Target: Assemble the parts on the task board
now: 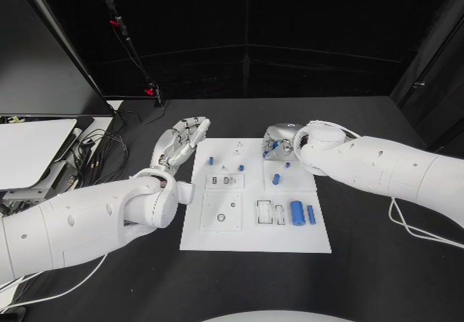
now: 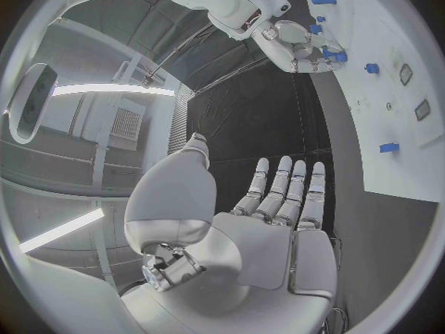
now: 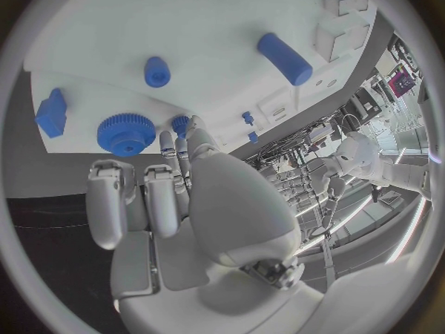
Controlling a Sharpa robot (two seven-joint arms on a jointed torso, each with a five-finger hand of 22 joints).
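The board [image 1: 253, 228] lies flat mid-bench, its long side running away from me; blue parts are scattered over it. At its far right corner sit a gear [image 3: 126, 133], a block [image 3: 51, 113] beside it and a short peg [image 3: 156, 72] just on my side of them; a long cylinder [image 3: 285, 58] lies further in, its axis slanting across the board. Two more cylinders [image 1: 298, 213] lie side by side nearer me, lengthwise along the board. My right hand [image 1: 281, 143] hangs over that far right corner, the nearer hand by far; the gear sits just beyond my right fingers [image 3: 173, 147], which are curled in side by side with nothing visibly pinched, though I cannot tell whether the tips touch the gear. My left hand [image 1: 182, 142] stands off the board's far left edge above the bench [image 1: 387, 268], fingers straight, slightly apart and empty; I judge the next pick is the right hand's.
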